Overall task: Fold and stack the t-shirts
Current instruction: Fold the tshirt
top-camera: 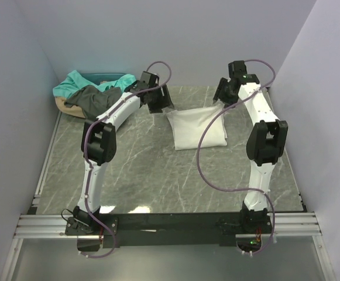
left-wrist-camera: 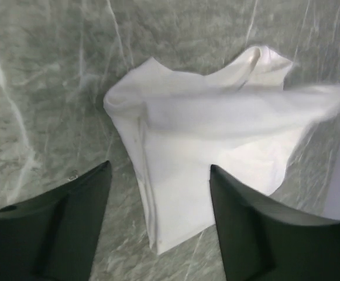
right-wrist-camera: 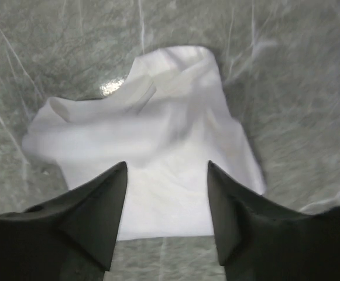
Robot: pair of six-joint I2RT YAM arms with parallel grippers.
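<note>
A white t-shirt (top-camera: 198, 127) lies folded in a rumpled bundle on the grey marble table (top-camera: 158, 170), between the two arms. My left gripper (top-camera: 160, 103) hovers just beyond its back left corner, and my right gripper (top-camera: 221, 98) hovers over its back right corner. In the left wrist view the gripper (left-wrist-camera: 160, 165) stands open above the white t-shirt (left-wrist-camera: 205, 129), with nothing held. The right gripper (right-wrist-camera: 167, 163) is likewise open over the white t-shirt (right-wrist-camera: 158, 134); the cloth looks blurred. A teal t-shirt (top-camera: 79, 81) and a dark grey t-shirt (top-camera: 93, 99) lie heaped at the back left.
The teal and dark grey shirts rest in a tan basket (top-camera: 63, 107) in the back left corner. Pale walls close in the table at the left, back and right. Purple cables loop from both arms; the right one hangs over the table near the white shirt.
</note>
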